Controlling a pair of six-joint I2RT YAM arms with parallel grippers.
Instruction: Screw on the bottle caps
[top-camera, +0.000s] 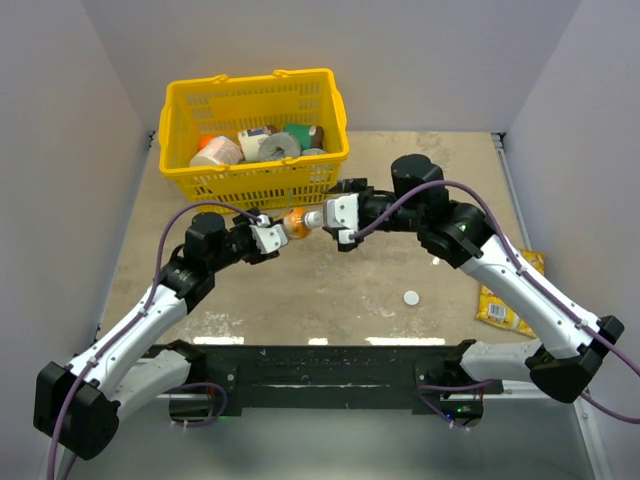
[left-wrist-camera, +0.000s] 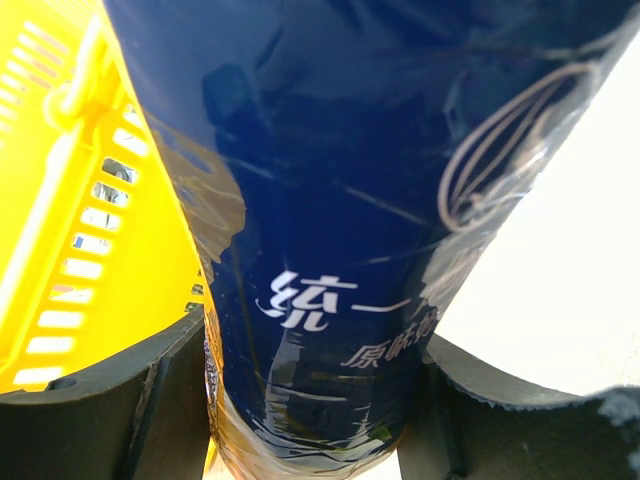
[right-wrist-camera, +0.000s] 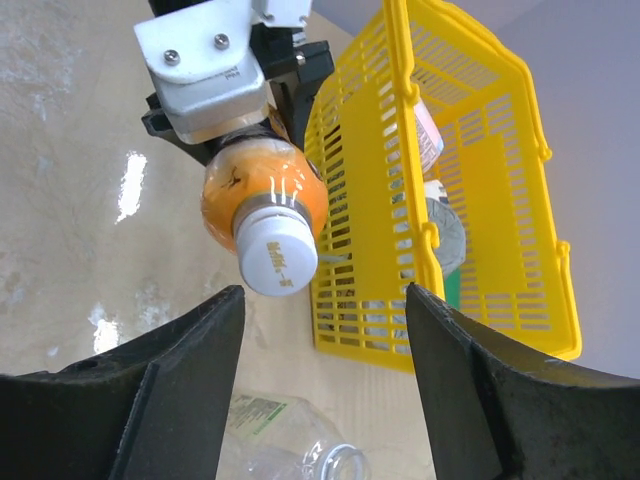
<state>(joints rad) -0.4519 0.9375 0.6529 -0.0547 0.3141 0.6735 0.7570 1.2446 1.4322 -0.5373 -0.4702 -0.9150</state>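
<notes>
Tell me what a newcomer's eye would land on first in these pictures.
First, the bright yellow basket at the far edge of the table. Then, above mid-table, the left claw gripping the orange bottle sideways, its white cap facing the open right claw. A second white cap lies loose on the table, right of centre.

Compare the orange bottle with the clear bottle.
The orange bottle is gripped by the left gripper, while the clear bottle lies on the table. The orange bottle wears a white cap; the clear bottle's mouth is open. Both are plastic bottles.
</notes>
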